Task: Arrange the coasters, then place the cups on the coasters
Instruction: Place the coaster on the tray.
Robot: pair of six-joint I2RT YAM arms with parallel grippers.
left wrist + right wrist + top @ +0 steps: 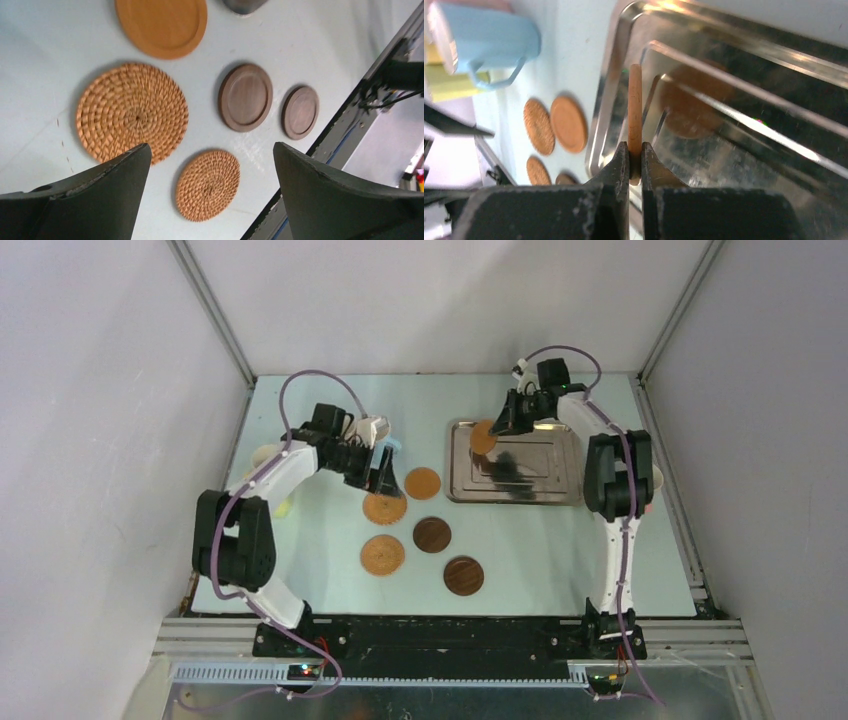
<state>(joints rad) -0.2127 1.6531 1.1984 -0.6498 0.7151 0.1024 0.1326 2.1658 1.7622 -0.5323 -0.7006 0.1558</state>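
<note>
**Student:** Right wrist view: what does your right gripper (635, 150) hold?

**Operator:** The jaws are clamped on the lower edge of a smooth tan wooden coaster (635, 105). It stands on edge straight ahead of my fingertips, over the left rim of the steel tray (604, 105). I judge it thin, stiff and light. The polished faces are probably slick, so a pinch across both faces near the rim suits it.

**Student:** And the left wrist view?

**Operator:** My left gripper (211, 147) is spread wide and carries nothing. Below it, on the table (45, 45), are:
- Two woven rattan coasters (132, 112), coiled and rough. One lies between my fingers and one ahead of a finger.
- Two dark brown coasters (245, 97), turned discs with raised rims, ahead toward the other finger.
- A second smooth tan coaster (161, 22), farthest ahead.

Lying flat, each offers only its edge.

**Student:** The cups?

**Operator:** Left of my right fingers, off the tray, are a light blue mug (489, 37) and a yellow mug (451, 82) beside it. They look glossy, hard and likely fragile.
</note>
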